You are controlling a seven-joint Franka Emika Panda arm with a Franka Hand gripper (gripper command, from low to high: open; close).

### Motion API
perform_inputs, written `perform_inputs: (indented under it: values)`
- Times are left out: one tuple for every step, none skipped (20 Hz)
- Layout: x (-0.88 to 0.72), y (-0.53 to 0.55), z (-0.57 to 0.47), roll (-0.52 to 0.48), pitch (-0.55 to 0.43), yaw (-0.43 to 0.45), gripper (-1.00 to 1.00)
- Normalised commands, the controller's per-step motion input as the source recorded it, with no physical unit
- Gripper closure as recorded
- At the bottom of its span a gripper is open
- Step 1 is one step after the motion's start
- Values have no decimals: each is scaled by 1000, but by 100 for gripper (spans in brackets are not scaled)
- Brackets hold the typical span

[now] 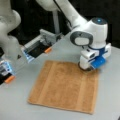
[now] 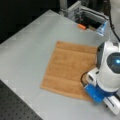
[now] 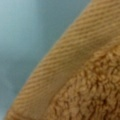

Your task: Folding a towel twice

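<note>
Terry pile and a ribbed hem band of the towel (image 3: 82, 82) fill the wrist view, with grey table (image 3: 27, 35) beyond the edge; no fingers show there. Both front views show the towel (image 1: 66, 86) lying flat and unfolded on the table (image 1: 15, 105). The gripper (image 1: 86, 67) is pressed down at its corner (image 2: 87, 85), fingers hidden, so whether it grips cannot be told. The white arm (image 1: 75, 17) bends steeply down over it. Farther back stands a metal fixture (image 1: 41, 43) with orange tabs.
</note>
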Motion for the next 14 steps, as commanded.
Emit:
perform_inputs:
  values:
    - [-198, -24, -147, -263, -88, 129, -100]
    - [-196, -24, -154, -274, -81, 131, 100]
    - [-183, -26, -158, -278, -81, 131, 100]
    - [-168, -29, -166, -265, -98, 142, 100]
    - [-150, -30, -172, -257, -107, 137, 100]
    - [-140, -30, -175, -252, -108, 130, 100]
    - [-128, -22, -173, -251, -110, 114, 100]
    - [-122, -17, -172, -250, -108, 104, 100]
    - [-120, -9, -170, -247, -107, 99, 100]
    - [-122, 4, -168, -245, -110, 87, 100]
    - [-123, 19, -166, -242, -111, 75, 100]
    - [-125, 29, -164, -241, -114, 62, 100]
    - [-129, 40, -163, -238, -114, 56, 100]
    - [-130, 39, -160, -238, -117, 45, 100]
